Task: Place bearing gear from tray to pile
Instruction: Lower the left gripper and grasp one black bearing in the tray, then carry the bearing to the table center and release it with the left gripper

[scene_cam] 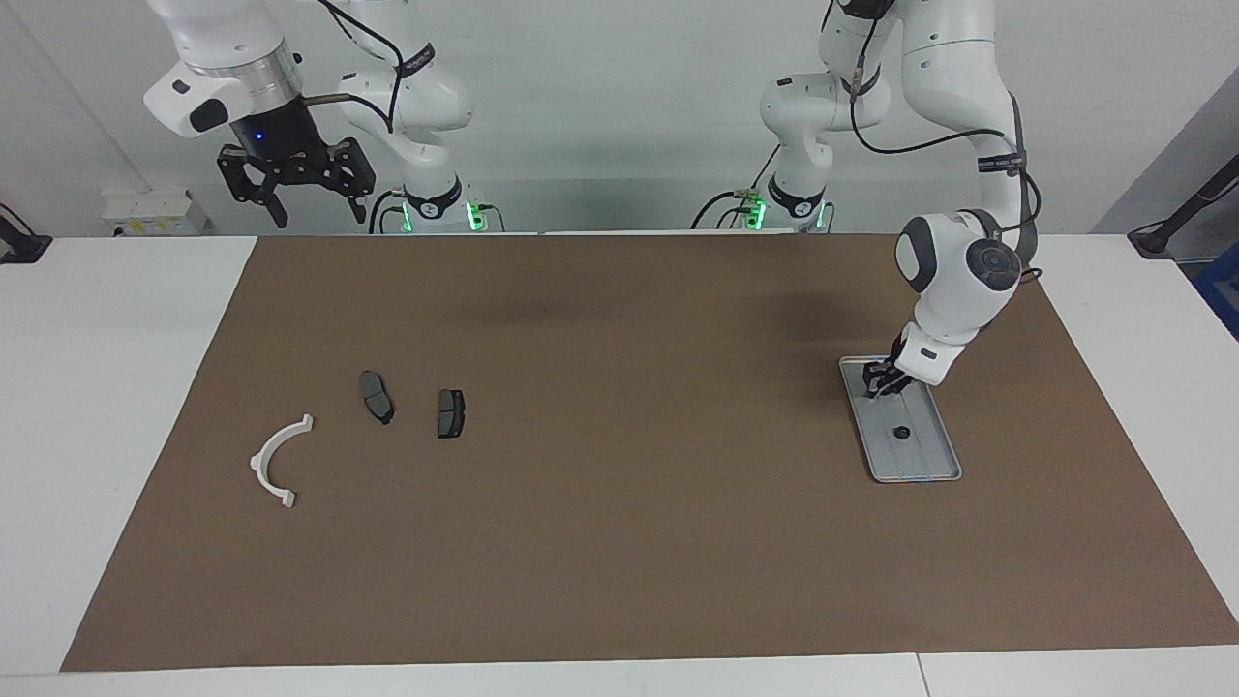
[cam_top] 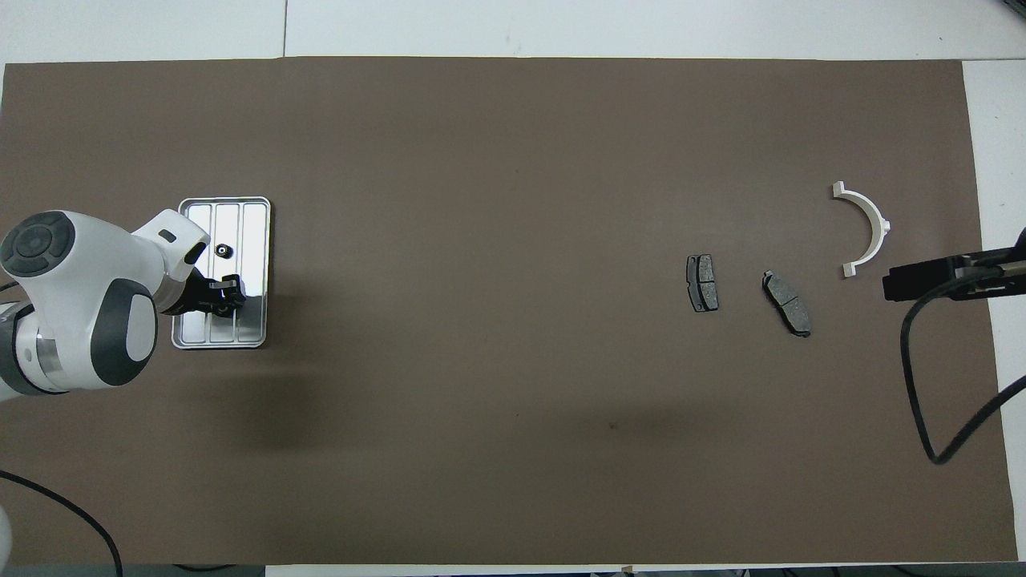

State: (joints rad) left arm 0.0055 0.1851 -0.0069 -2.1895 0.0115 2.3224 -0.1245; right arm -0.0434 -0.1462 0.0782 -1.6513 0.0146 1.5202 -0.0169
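The silver tray (scene_cam: 924,460) lies at the left arm's end of the brown mat. One small black bearing gear (scene_cam: 901,432) lies at its middle, also seen from overhead (cam_top: 224,252). My left gripper (scene_cam: 879,382) is low over the tray's end nearer the robots, half open around a second bearing gear that it mostly hides; overhead it shows there too (cam_top: 227,292). The pile lies toward the right arm's end: a white bracket (scene_cam: 259,457) and two dark brake pads (scene_cam: 377,396) (scene_cam: 450,413). My right gripper (scene_cam: 317,213) waits open, high over the table edge by its base.
The brown mat (scene_cam: 619,542) covers most of the white table. From overhead, the pile's bracket (cam_top: 880,220) and pads (cam_top: 702,283) (cam_top: 787,303) lie beside the right arm's black hand (cam_top: 934,276) and cable. The tray's rim (cam_top: 252,232) is raised.
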